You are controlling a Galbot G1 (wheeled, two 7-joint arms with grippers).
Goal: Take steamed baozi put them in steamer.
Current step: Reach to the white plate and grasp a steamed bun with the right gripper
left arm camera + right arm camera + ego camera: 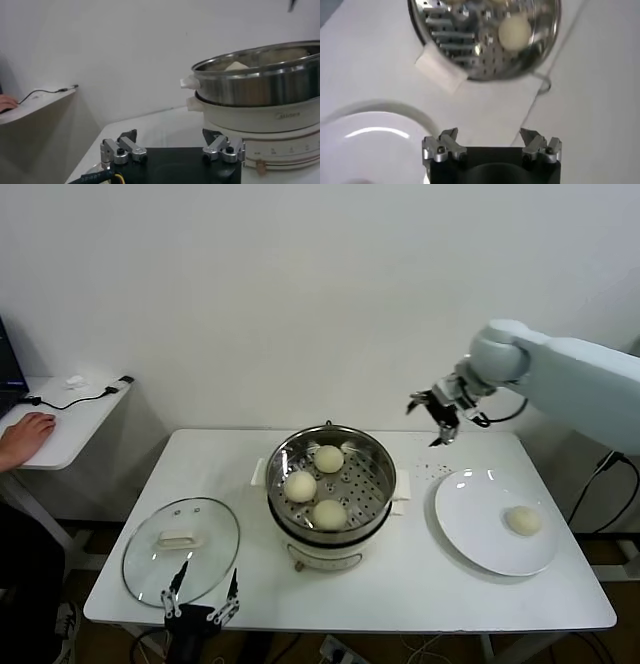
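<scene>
The steamer (375, 456) stands mid-table, a steel pot on a white base, with three cream baozi on its perforated tray: one at the back (329, 458), one left (300, 486), one front (330, 514). A fourth baozi (523, 521) lies on the white plate (470, 504) to the right. My right gripper (438, 416) hangs open and empty in the air behind the plate, right of the steamer; its wrist view shows the steamer (450, 40) with one baozi (515, 30) and the plate (340, 150). My left gripper (203, 590) is open at the table's front edge by the lid.
A round glass lid (140, 564) lies flat at the front left. The steamer's side (260, 90) fills the right part of the left wrist view. A side desk (75, 424) at far left holds a cable and a person's hand (28, 431).
</scene>
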